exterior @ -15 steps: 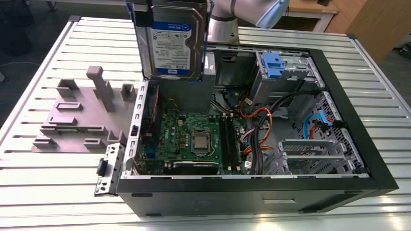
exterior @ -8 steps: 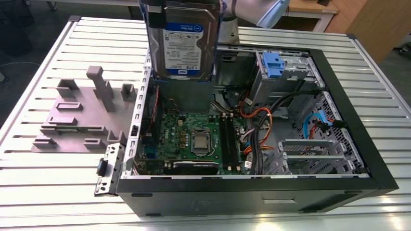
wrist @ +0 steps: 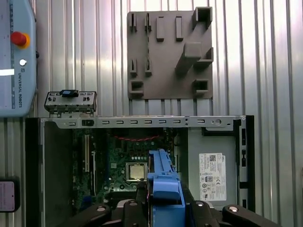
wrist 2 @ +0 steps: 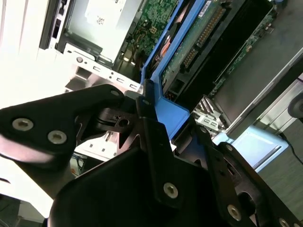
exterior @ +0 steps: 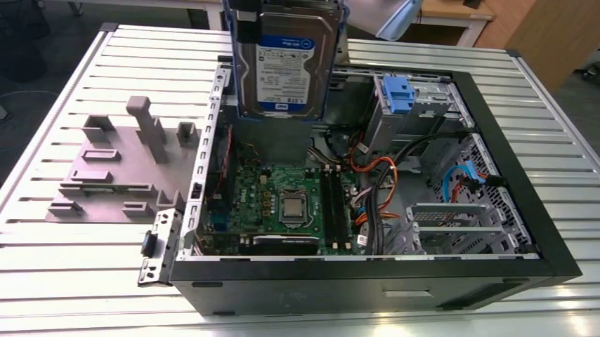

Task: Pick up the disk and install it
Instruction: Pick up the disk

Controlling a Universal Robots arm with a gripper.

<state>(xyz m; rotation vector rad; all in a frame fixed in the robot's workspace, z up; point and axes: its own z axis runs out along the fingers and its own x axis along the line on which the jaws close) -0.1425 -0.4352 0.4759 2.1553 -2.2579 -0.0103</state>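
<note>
In the exterior view the disk (exterior: 284, 60) hangs upright in the air over the far part of the open computer case (exterior: 375, 284); its white and blue label faces the camera; blue plastic runs down its sides. Below it lies the green board (exterior: 281, 200) inside the case; the grey cage with a blue tab (exterior: 398, 95) sits toward the exterior view's right; a grey block plate (exterior: 112, 175) rests on the ribbed metal table (exterior: 75, 281) toward the exterior view's left.

In the second wrist view the black gripper (wrist 2: 158, 118) pinches the blue frame of the disk (wrist 2: 194, 40), one finger on each side; the disk's green underside shows, and the case is beyond it.

In the first wrist view the gripper (wrist: 163, 203) squeezes the blue end of the disk (wrist: 163, 175); the open case is under it, with a grey box with a white sticker (wrist: 213, 170) inside; the block plate (wrist: 170, 52) lies on the table past the case; a red button (wrist: 19, 39) sits on a pale panel at the edge.
</note>
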